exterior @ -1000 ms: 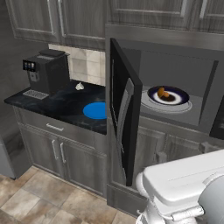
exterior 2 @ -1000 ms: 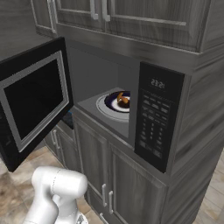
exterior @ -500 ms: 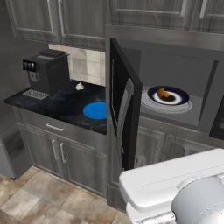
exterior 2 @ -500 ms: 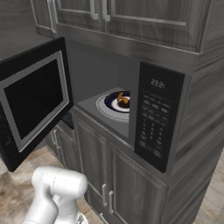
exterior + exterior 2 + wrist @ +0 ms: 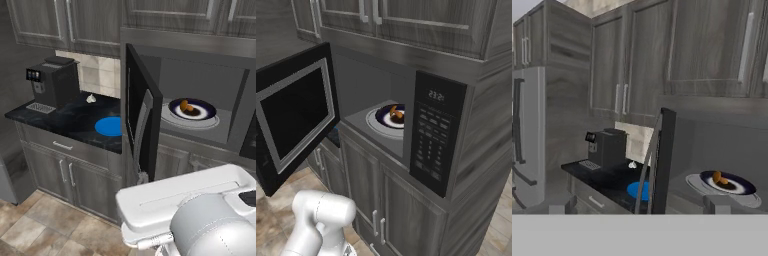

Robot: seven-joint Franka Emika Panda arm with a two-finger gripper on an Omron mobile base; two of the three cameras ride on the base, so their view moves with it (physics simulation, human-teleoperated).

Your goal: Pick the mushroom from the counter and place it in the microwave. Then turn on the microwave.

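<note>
I see the microwave [image 5: 200,115] with its door [image 5: 142,120] swung wide open to the left, glass panel facing out in the right base view [image 5: 296,115]. Mushroom [image 5: 186,105] sits inside the microwave on a dark blue plate [image 5: 200,114], plate resting on the round glass turntable [image 5: 172,119]; same mushroom visible in the right base view [image 5: 397,114] and the hand view [image 5: 717,177], toward the plate's left half. Button panel [image 5: 433,135] is on the microwave's right side, display lit at the top. Left of the microwave, the black surface [image 5: 70,120] carries a blue disc [image 5: 110,126] just beside the open door, a small whitish lump [image 5: 91,99] farther back near the tile wall, and a black coffee machine [image 5: 55,82] at the far left end. End effector [image 5: 640,209] has its fingers [image 5: 714,204] spread wide apart with nothing between them, well back from the microwave, camera looking at the door edge. Grey cabinets [image 5: 406,25] above the microwave, fridge [image 5: 527,135] far left of the surface.
</note>
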